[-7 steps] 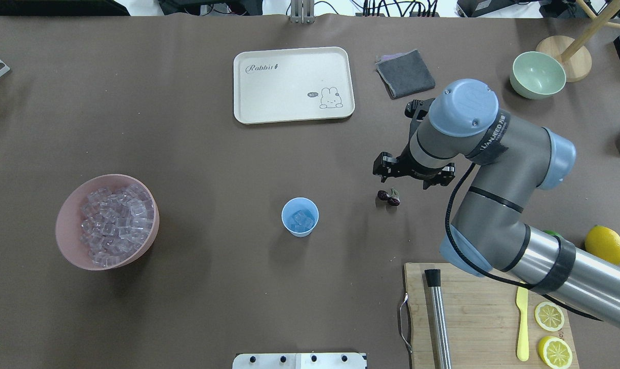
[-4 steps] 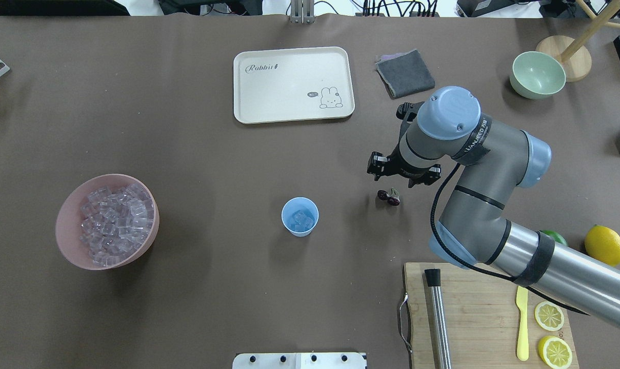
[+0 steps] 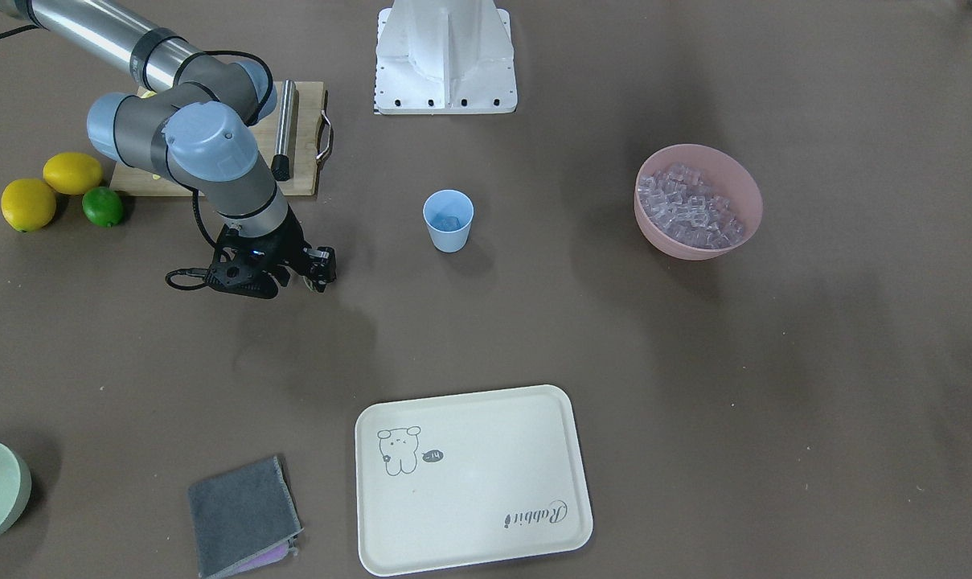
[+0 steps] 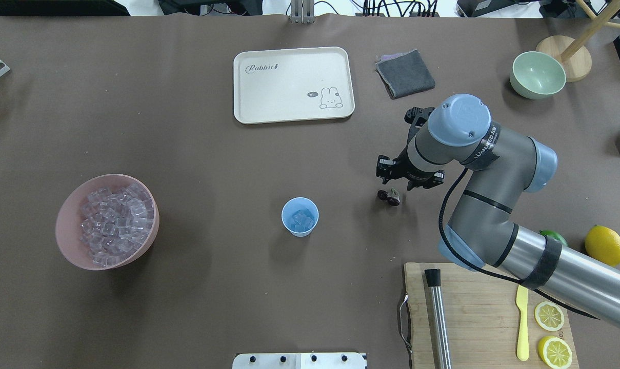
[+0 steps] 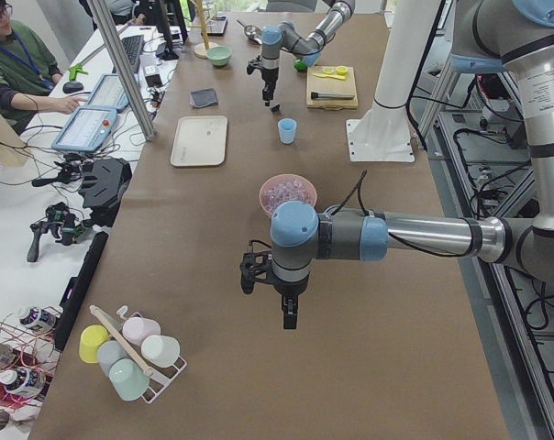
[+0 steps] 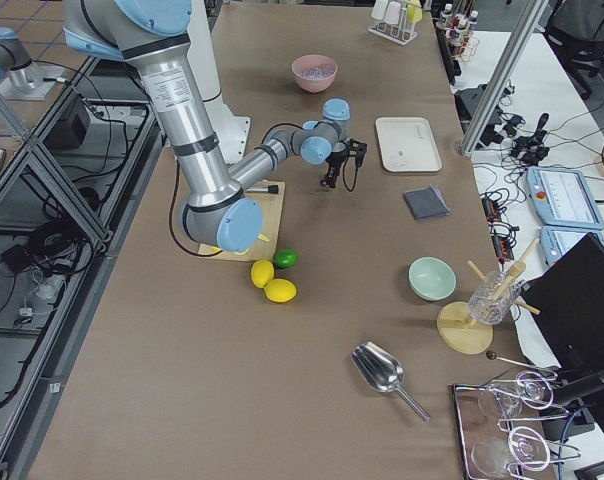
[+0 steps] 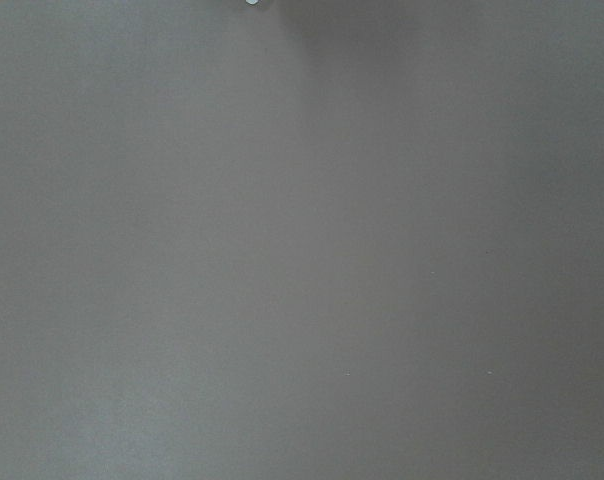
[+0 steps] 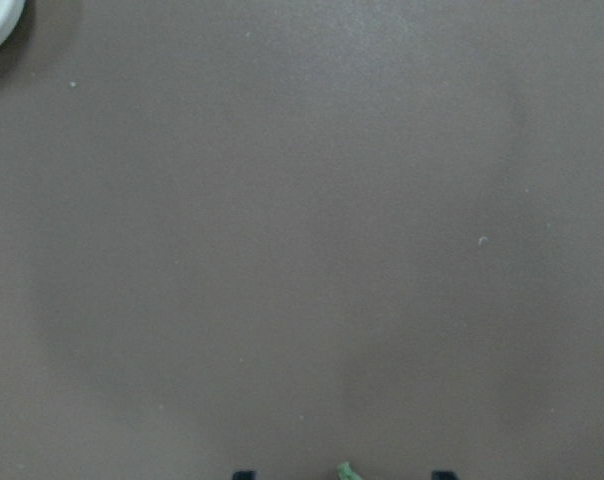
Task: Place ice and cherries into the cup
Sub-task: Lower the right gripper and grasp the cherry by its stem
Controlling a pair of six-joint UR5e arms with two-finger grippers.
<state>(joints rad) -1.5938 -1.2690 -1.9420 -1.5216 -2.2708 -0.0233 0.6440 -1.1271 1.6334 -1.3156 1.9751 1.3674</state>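
The light blue cup (image 4: 300, 217) stands mid-table with a few ice cubes (image 4: 303, 220) inside; it also shows in the front-facing view (image 3: 448, 219). More ice (image 4: 116, 218) fills the pink bowl (image 4: 63, 225) at the left. The cherries (image 4: 388, 197) lie on the table right of the cup. My right gripper (image 4: 406, 177) hangs just beyond and above them, pointing down. In the right wrist view it (image 8: 342, 475) is open, its tips apart with a green stem (image 8: 344, 469) between them. My left gripper (image 5: 289, 316) shows only in the exterior left view; I cannot tell its state.
A cream tray (image 4: 292, 84) and a grey cloth (image 4: 404, 73) lie at the far side. A pale green bowl (image 4: 538, 74) sits far right. A cutting board (image 4: 479, 307) with lemon halves, a yellow knife and a metal rod lies near right, beside a lemon (image 4: 604, 245) and a lime (image 4: 553, 237).
My right wrist swung a little left, then back right and slightly nearer, staying over the cherries. The cherries, cup and bowl have not moved.
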